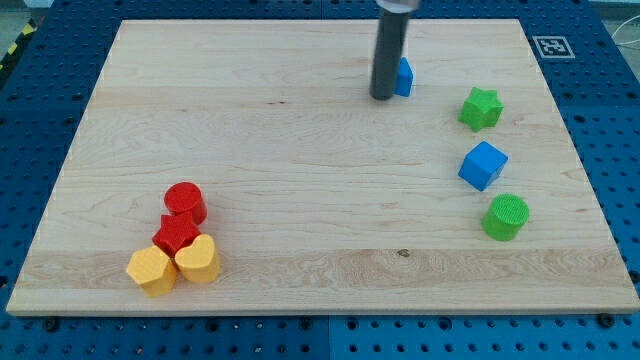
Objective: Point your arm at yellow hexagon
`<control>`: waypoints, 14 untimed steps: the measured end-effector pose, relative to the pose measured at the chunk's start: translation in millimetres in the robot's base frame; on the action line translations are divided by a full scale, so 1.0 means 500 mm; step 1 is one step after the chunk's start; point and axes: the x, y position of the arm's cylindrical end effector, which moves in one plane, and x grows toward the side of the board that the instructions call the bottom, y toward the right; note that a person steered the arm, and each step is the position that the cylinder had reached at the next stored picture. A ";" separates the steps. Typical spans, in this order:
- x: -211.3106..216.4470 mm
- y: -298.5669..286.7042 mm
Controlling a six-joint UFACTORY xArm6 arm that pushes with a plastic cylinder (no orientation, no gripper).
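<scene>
Camera view shows a big wooden worktop (300, 150) lying on a blue board full of little holes (40, 120). A small black and white square tag (551, 45) sits at the worktop's top right corner.

A dark rod comes down from the view's top. My tip (382, 97) rests on the wood near the top, a bit right of the middle. It has no gripper, so nothing can spread or pinch. A small blue block (404, 77) peeks out just behind the rod on its right side, and I cannot tell its shape or if they touch.

On the view's right, three blocks stand apart in a line going down: a green star (481, 108), a blue cube (483, 165) and a green round block (506, 216).

Far away, at the view's bottom left, four blocks huddle close. A red round block (186, 201) is on top, with a red star (176, 234) just below it. The yellow hexagon (151, 270) sits lowest and farthest left, touching a yellow heart (198, 261) on its right. My tip is well apart from the yellow hexagon.
</scene>
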 end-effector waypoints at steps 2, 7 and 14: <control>-0.030 0.103; 0.083 -0.304; 0.559 -0.623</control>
